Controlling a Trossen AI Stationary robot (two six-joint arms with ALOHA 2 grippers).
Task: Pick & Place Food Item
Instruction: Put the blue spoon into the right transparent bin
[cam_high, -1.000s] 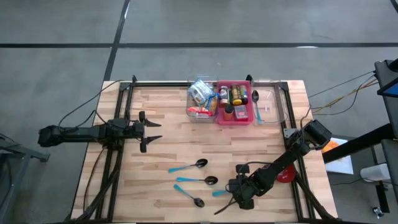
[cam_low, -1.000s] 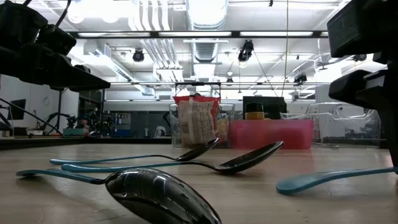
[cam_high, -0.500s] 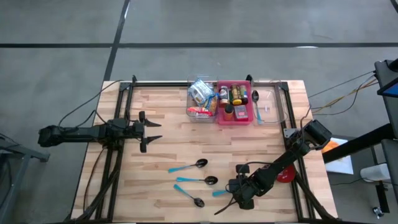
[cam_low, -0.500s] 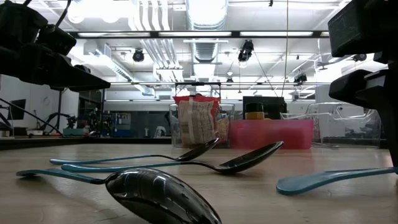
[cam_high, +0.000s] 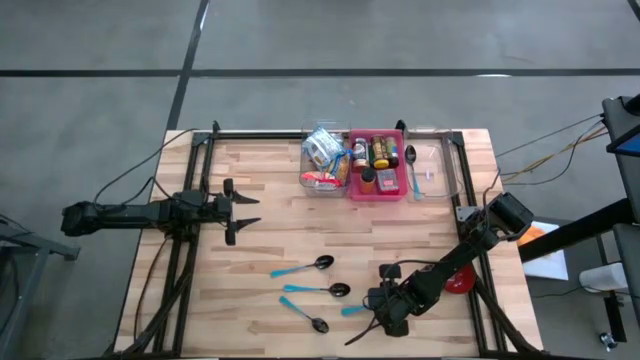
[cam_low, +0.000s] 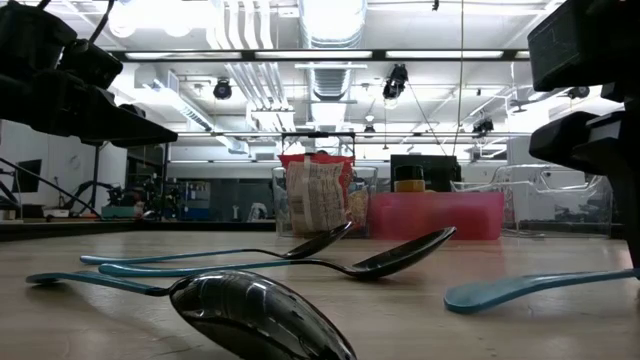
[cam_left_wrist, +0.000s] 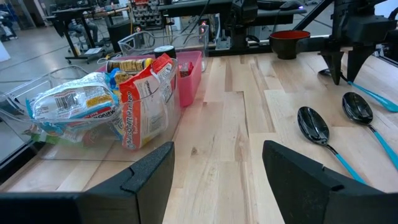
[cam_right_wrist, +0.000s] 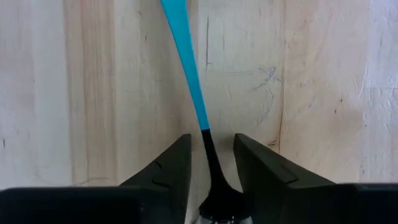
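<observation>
Food packets (cam_high: 322, 150) lie in a clear bin (cam_high: 306, 176) at the table's far edge; the left wrist view shows them as snack bags (cam_left_wrist: 146, 99). My right gripper (cam_high: 378, 312) stands near the front right, pointing steeply down, open. Its fingers (cam_right_wrist: 168, 168) stand on either side of the dark neck (cam_right_wrist: 210, 155) of a blue-handled spoon (cam_right_wrist: 185, 62), with a gap on each side. The spoon lies flat on the wood (cam_low: 540, 285). My left gripper (cam_high: 252, 210) waits open at the table's left, held level above the top (cam_left_wrist: 217, 155).
Three more blue-handled spoons (cam_high: 322, 263), (cam_high: 338, 290), (cam_high: 318, 324) lie left of my right gripper. A pink bin of bottles (cam_high: 377, 160) and a clear bin with a spoon (cam_high: 412, 165) stand beside the food bin. A red bowl (cam_high: 460, 282) sits at the right edge.
</observation>
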